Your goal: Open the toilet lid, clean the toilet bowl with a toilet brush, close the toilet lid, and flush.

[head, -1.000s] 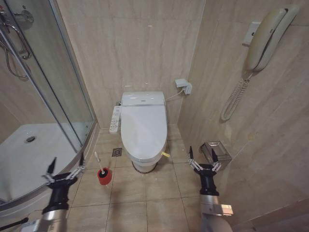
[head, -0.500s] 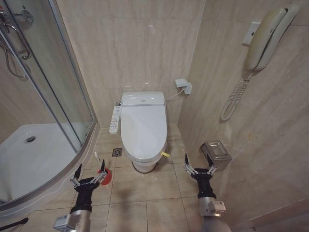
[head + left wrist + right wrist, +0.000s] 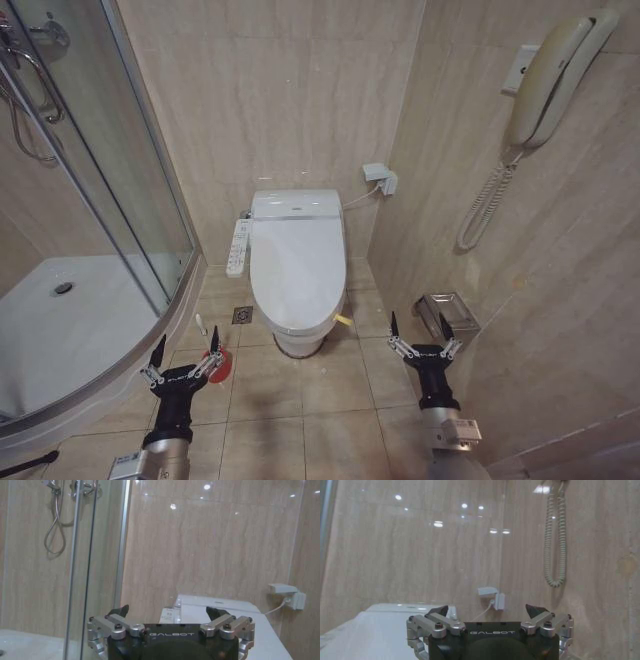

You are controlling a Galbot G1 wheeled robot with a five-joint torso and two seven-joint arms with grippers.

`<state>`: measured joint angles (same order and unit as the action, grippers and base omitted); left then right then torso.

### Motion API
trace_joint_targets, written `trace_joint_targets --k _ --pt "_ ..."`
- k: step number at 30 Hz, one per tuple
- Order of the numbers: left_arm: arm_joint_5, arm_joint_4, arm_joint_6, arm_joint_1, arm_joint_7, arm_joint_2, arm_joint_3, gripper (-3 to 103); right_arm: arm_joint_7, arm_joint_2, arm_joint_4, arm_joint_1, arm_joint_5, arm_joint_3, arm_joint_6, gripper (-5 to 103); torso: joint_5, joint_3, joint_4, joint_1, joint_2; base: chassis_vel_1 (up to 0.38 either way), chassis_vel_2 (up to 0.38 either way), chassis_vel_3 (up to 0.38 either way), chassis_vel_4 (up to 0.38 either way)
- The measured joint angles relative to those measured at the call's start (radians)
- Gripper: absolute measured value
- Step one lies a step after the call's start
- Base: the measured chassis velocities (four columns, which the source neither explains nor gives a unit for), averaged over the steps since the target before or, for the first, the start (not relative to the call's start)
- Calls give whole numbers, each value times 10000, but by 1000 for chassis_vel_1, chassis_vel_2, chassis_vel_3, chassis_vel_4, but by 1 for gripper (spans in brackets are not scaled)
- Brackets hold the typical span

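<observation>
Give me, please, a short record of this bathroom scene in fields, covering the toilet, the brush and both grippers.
toilet lid: closed, lying flat over the toilet bowl, yellow strap at its front right rim
toilet brush: standing in its red holder cup on the floor, left of the bowl
left gripper: open, empty, hovering low just in front of the brush and holder
right gripper: open, empty, hovering to the right of the bowl, near the metal box on the wall
task stage: lid not yet opened

Toilet brush [image 3: 203, 331] head hidden in red holder [image 3: 217, 365], partly behind left end effector [image 3: 185, 350].
</observation>
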<state>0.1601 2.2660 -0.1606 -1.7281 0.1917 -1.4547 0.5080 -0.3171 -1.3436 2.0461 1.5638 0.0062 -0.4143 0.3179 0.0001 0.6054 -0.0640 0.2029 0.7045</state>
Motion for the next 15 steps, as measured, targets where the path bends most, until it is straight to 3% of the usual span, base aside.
trace_joint_targets --k 7,15 --pt "-48 146 -185 -90 -317 -143 -70 100 481 -90 179 124 145 98 305 100 0 0 0 0 0 0 0 0 0" --pt "-43 154 -194 -91 -331 -144 -72 100 511 -98 186 128 175 103 326 100 0 0 0 0 0 0 0 0 0"
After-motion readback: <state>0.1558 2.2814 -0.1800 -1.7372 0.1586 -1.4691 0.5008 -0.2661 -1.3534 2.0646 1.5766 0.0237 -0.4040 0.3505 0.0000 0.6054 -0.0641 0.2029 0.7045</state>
